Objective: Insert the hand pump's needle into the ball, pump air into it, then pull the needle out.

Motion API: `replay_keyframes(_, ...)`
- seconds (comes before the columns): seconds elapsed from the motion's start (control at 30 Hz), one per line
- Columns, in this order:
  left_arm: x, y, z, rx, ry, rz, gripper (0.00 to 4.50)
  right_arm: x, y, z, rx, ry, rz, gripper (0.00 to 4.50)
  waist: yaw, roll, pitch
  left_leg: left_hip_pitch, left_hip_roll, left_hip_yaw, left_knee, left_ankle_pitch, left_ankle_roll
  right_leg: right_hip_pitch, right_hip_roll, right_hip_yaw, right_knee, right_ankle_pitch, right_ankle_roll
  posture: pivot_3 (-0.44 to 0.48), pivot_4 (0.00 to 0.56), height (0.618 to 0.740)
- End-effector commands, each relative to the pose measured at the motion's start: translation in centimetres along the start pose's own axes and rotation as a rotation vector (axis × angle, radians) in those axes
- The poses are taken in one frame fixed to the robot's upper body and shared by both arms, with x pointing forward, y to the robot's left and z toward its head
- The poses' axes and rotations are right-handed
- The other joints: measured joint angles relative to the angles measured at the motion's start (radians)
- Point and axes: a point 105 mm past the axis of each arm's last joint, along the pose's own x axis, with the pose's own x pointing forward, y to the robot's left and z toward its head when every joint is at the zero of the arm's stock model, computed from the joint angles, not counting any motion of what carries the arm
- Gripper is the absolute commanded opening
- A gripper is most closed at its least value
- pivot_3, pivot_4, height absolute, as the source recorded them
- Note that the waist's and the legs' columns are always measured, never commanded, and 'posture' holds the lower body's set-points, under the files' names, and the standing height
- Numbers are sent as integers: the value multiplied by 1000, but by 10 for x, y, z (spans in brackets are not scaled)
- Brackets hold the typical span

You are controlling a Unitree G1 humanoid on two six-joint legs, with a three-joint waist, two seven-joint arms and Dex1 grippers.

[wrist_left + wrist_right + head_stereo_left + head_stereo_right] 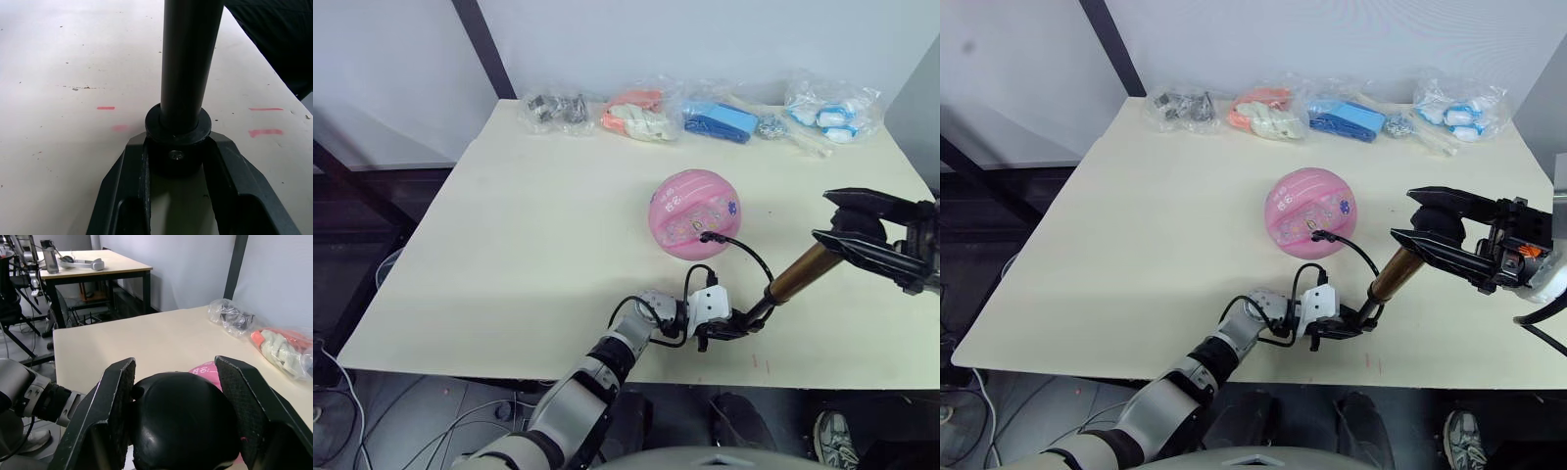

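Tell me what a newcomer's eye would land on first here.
The pink rubber ball mid-table, with the thin black hose's needle at its near side. Nearer the front edge, the gold-barrelled hand pump slants between both grippers: the left gripper clamps its base, the right gripper its black handle. Clear bags line the far edge.

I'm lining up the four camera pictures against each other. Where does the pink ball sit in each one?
Left eye view: the ball lies right of centre on the table, the black hose reaching its near side.
Right eye view: the ball lies just right of centre.
Left wrist view: no ball here.
Right wrist view: a pink sliver above the pump's black end.
Shared landmark: the orange plastic bag at the table's far edge.
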Motion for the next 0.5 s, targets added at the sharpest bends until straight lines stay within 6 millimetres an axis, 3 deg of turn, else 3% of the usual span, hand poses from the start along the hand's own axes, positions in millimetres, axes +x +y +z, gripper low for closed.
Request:
replay_keyframes(0.03, -1, -15, -27, -77, 79, -32, 1030, 1, 5, -3, -24, 6, 14, 2158, 0, 0, 0, 0, 0, 0, 0, 0, 0, 0, 0, 0, 0, 0, 0, 0, 150, 740)
replay_keyframes(0.5, -1, -15, -26, -76, 75, -29, 1030, 16, 24, -100, 88, 109, -2, 2158, -1, -2, -2, 3, 0, -4, 0, 0, 0, 2, 1, -4, 0, 0, 0, 0, 150, 740)
